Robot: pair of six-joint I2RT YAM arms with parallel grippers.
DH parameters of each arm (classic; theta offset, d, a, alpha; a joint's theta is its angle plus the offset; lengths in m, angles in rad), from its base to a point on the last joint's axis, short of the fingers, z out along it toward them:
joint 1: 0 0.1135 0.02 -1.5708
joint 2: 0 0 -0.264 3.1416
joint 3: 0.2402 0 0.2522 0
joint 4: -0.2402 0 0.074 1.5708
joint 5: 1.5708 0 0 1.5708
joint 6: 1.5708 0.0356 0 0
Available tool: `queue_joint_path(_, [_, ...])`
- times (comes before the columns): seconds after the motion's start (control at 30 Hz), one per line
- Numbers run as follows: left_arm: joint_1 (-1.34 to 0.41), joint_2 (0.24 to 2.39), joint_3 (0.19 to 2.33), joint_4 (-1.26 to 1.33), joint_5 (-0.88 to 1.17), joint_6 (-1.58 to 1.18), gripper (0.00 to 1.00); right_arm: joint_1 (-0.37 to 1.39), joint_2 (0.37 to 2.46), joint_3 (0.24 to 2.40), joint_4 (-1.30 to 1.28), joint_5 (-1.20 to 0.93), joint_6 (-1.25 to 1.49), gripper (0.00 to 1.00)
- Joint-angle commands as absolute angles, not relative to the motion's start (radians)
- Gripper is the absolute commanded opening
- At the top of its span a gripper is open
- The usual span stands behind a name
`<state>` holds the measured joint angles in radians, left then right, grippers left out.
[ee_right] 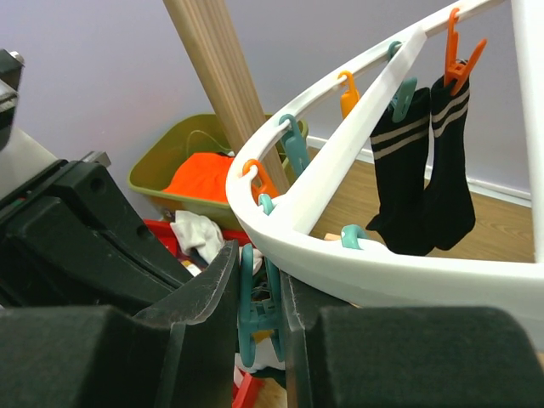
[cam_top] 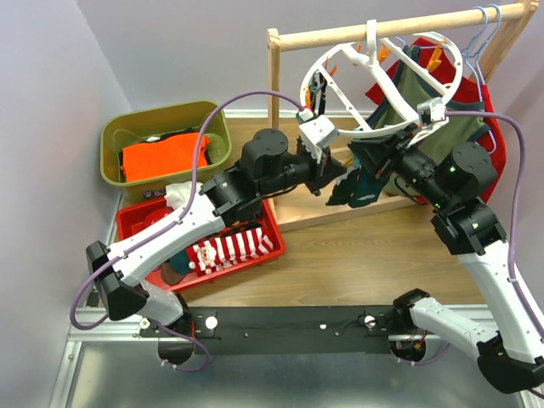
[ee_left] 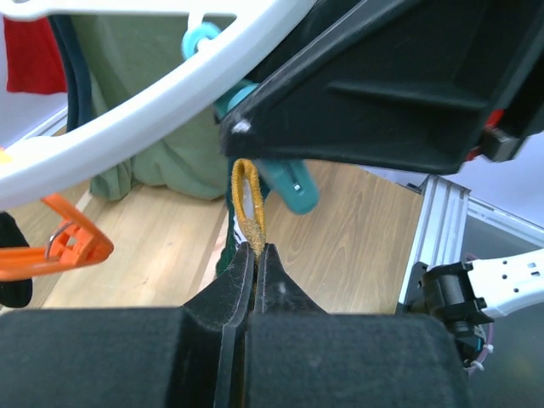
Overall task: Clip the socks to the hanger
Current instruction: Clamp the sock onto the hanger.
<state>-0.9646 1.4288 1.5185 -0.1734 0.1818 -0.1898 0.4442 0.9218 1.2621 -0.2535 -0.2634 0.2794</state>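
The white ring hanger [cam_top: 342, 47] hangs from the wooden rack. My left gripper [cam_top: 331, 175] is shut on the mustard-yellow edge [ee_left: 247, 200] of a dark green sock [cam_top: 353, 189], holding it up just under the ring [ee_left: 144, 106] beside a teal clip [ee_left: 289, 183]. My right gripper [cam_top: 374, 161] is shut on that teal clip [ee_right: 257, 314], its jaws [ee_right: 257, 265] squeezing the clip's handles below the ring [ee_right: 382, 272]. A pair of black striped socks [ee_right: 425, 170] hangs clipped at the ring's far side.
A green bin [cam_top: 119, 136] with an orange garment [cam_top: 161, 157] stands back left. A red tray [cam_top: 136, 223] holds a red-and-white striped sock [cam_top: 229, 249] and others. The wooden rack [cam_top: 374, 31] carries olive [cam_top: 425, 106] and red [cam_top: 495, 149] shirts.
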Motion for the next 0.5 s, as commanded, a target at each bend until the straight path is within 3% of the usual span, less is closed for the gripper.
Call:
queue_joint_path(0.0, [-0.977,1.440,1.562,-0.182,0.247,-0.167,0.00,0.454,0.922,1.233,-0.262,-0.302,0.267,0.22])
queue_joint_path(0.47, [-0.977,1.480,1.620,-0.301,0.270,-0.100,0.00,0.456,0.908,1.212,-0.232,-0.336,0.233,0.22])
